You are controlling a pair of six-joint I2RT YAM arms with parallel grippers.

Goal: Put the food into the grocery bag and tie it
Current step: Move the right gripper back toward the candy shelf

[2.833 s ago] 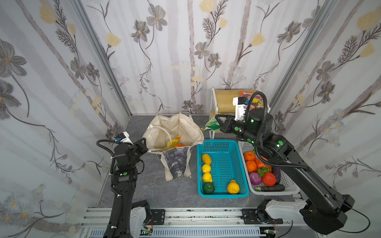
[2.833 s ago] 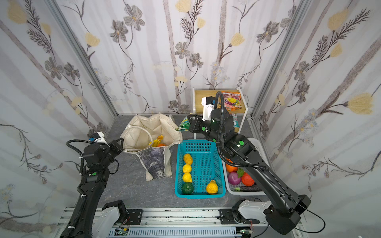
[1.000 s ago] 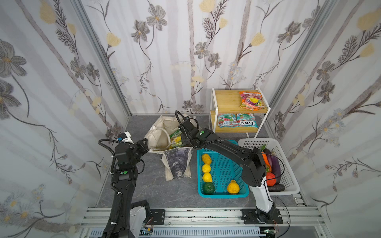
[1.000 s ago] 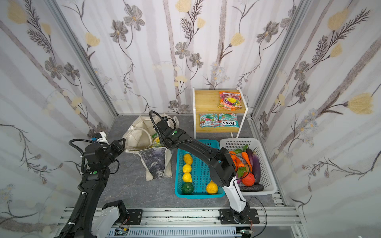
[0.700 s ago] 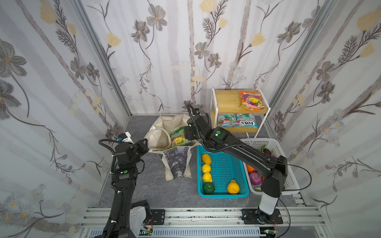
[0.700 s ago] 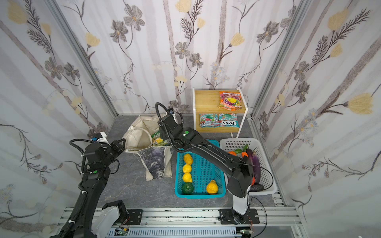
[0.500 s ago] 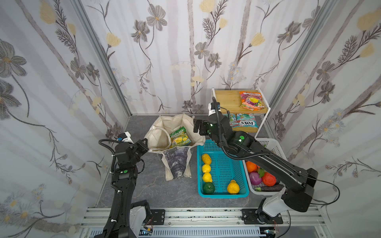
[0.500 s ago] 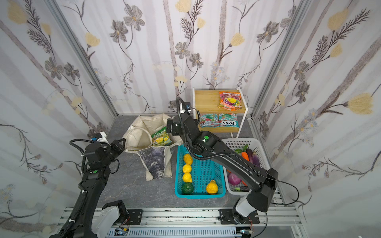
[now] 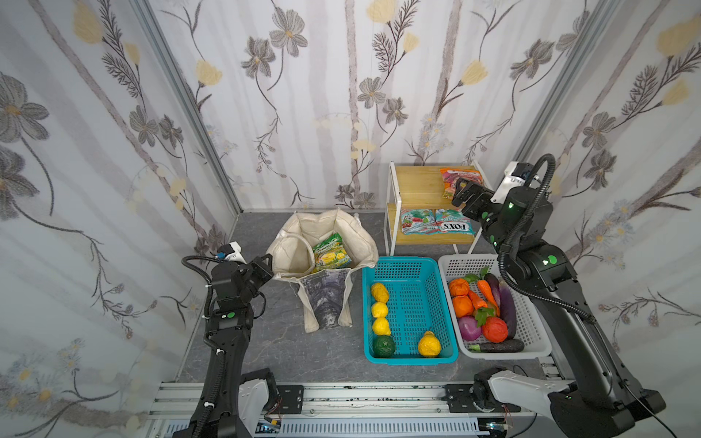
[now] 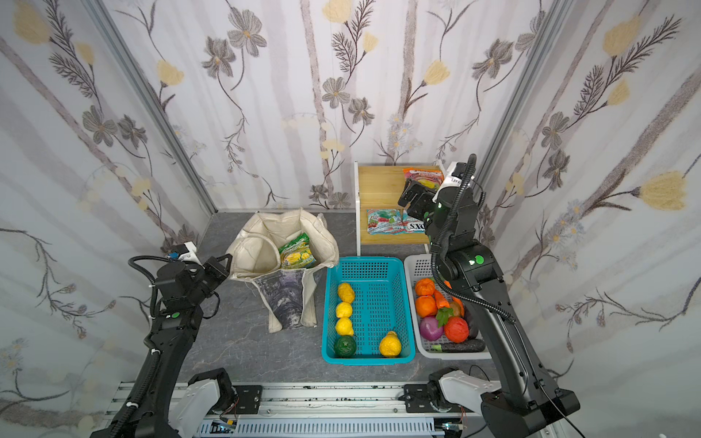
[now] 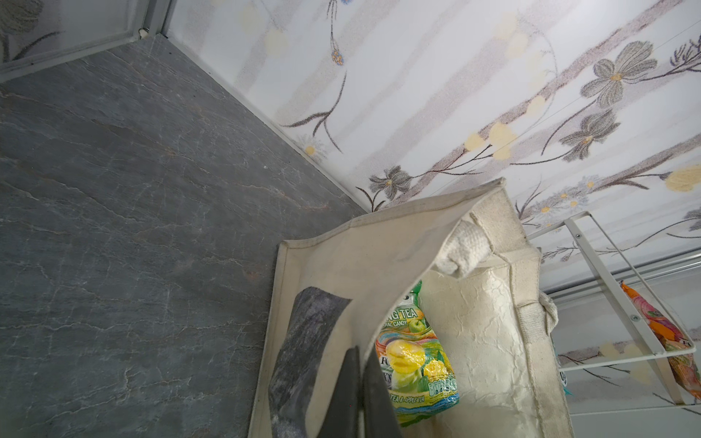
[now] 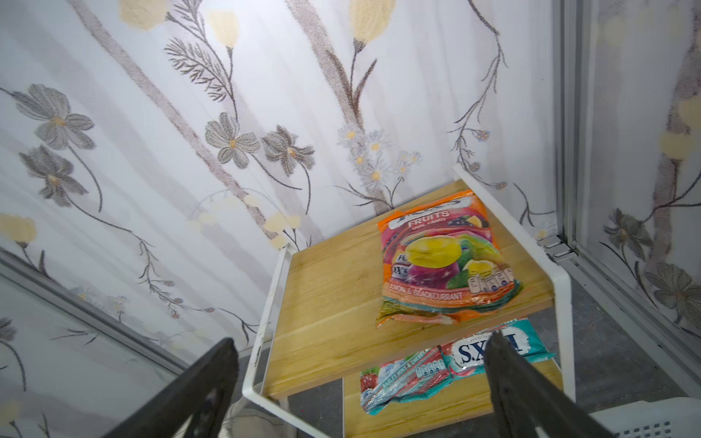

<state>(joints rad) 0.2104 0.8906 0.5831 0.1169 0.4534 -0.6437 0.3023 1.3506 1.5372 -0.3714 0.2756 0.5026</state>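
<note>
Black and clamped, far left: the left gripper [image 9: 266, 264] is pressed tight on the cream rim of the grocery bag [image 9: 358, 237]. It pinches the canvas at the bag's 9 o'clock and holds the mouth agape. Inside sits a green candy packet [image 9: 331, 253], plain to see from the left wrist as well.

Moving across, the teal basket [image 9: 407, 261] and the white basket [image 9: 459, 265] sit at the bag's 3 to 4 o'clock. The produce [image 9: 461, 305] in them is untouched.

Now the right side, where it's all happening! The right gripper [image 9: 466, 194] hangs with its jaws spread wide, nothing between them, over the top board of the wooden shelf rack [image 9: 415, 186]. The orange candy packet [image 12: 444, 261] lies flat there. In both top views it is at roughly 12 o'clock from the gripper, just beyond its tips and partly under them. Its long axis I can't call, since the gripper hides the near end from above.

The right arm is clearly the nearer one, so I'd expect a short reach forward and down. The bag waits well off at the gripper's 8 o'clock.
</note>
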